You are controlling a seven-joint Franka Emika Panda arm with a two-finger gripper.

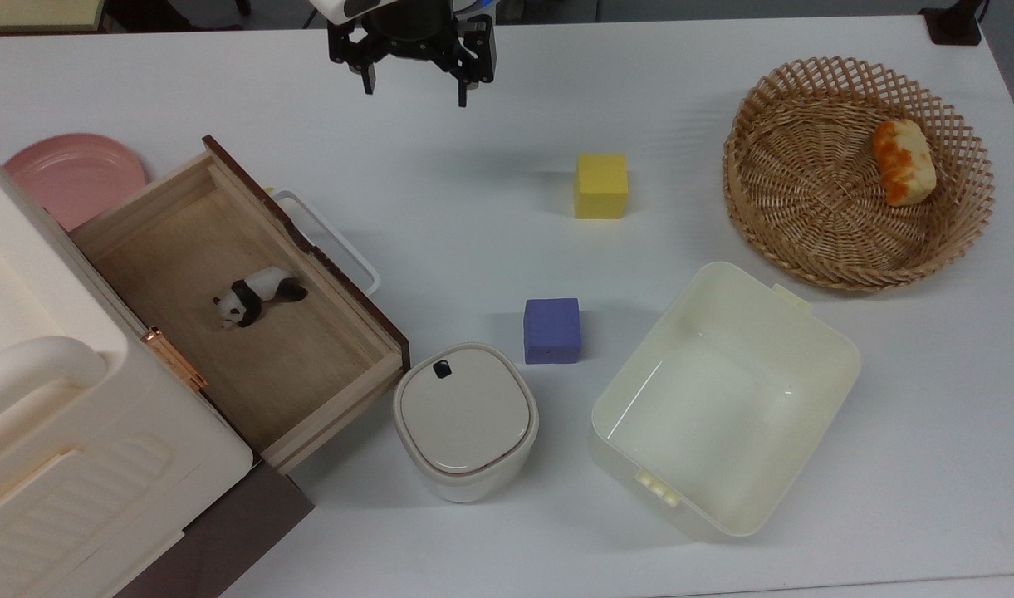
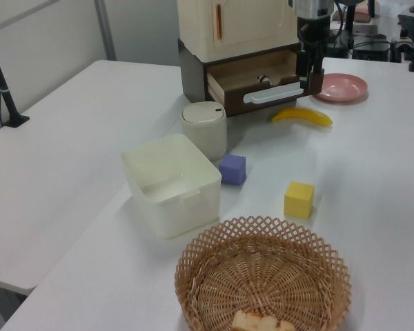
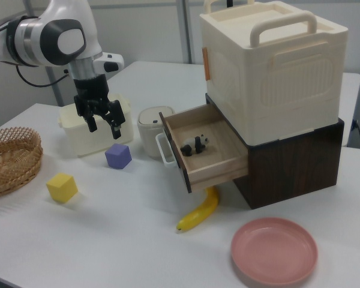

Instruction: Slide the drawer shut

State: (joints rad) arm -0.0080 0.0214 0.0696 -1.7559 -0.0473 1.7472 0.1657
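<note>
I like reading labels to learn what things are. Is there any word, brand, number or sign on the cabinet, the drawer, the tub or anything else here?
None can be read.
The cream cabinet, the open drawer, the cream tub and the lidded pot are all plain.
The pot's lid carries a small dark mark, not lettering.

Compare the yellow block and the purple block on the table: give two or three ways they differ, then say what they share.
The yellow block is yellow; the purple block is purple. In the top view the yellow block stands alone on open table, while the purple block sits between the lidded cream canister and the cream tub. In the right view the purple block lies nearer the open drawer than the yellow one. Both are small plain cubes resting flat on the white table.
</note>
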